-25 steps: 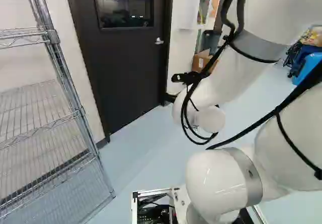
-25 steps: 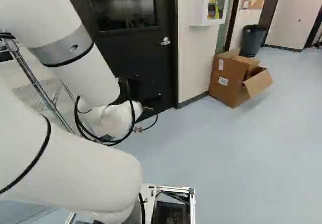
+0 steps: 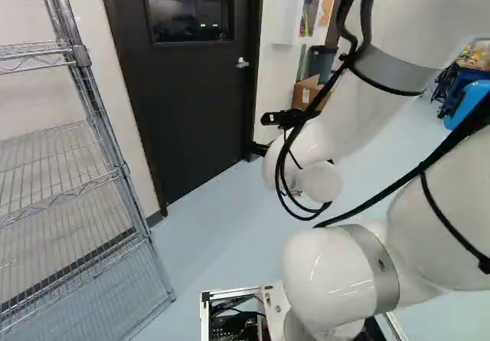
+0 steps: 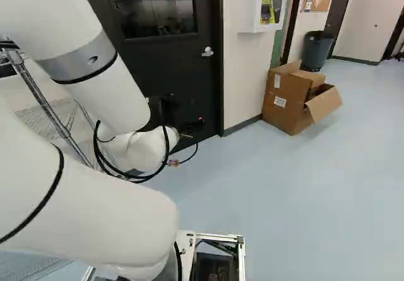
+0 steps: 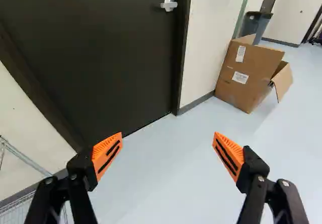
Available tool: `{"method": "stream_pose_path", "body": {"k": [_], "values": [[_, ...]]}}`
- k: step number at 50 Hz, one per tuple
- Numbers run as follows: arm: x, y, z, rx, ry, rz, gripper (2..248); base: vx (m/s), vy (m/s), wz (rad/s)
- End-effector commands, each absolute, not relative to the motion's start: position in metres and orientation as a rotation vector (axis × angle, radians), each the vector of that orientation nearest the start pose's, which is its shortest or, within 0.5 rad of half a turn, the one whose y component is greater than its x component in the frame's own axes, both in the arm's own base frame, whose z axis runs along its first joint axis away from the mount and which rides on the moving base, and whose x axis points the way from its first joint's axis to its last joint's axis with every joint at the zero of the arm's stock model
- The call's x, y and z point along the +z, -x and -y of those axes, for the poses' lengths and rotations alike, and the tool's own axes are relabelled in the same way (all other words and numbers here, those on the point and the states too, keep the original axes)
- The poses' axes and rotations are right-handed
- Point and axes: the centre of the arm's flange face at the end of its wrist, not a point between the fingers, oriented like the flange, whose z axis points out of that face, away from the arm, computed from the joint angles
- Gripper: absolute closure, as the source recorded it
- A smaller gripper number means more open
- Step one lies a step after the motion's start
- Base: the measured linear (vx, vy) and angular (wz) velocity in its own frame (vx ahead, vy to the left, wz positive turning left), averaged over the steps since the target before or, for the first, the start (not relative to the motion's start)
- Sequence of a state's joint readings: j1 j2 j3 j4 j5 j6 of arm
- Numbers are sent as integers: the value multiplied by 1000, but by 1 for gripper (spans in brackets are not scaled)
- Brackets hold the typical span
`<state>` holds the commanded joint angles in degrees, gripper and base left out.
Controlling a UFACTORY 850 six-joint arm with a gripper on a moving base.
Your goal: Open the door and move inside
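We recorded the orange-padded fingers of the black gripper [image 5: 167, 135] spread wide and empty; well ahead and higher, in line with their gap, lay the silver metal lever handle [image 5: 169, 4], roughly level, on the dark windowed door [image 3: 187, 88].

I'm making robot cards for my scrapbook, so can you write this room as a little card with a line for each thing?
Door: tall black door with a window, shut
Handle: silver metal lever, gripper not on it
Gripper: black, two fingers with orange pads, open, nothing between them
Shelf: silver wire rack, left of the door in the left base view
Box: brown cardboard box, flap open, on the pale blue floor
Bin: dark grey round bin, beyond the box
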<state>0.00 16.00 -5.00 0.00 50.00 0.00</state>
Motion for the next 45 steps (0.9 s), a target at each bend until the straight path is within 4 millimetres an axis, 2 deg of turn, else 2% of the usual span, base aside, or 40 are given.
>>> {"method": "stream_pose_path", "body": {"k": [28,45], "values": [[366,-270,0,-1824,2558,0,3,33,1,-2],[366,-270,0,-1824,2558,0,3,132,-20,8]]}}
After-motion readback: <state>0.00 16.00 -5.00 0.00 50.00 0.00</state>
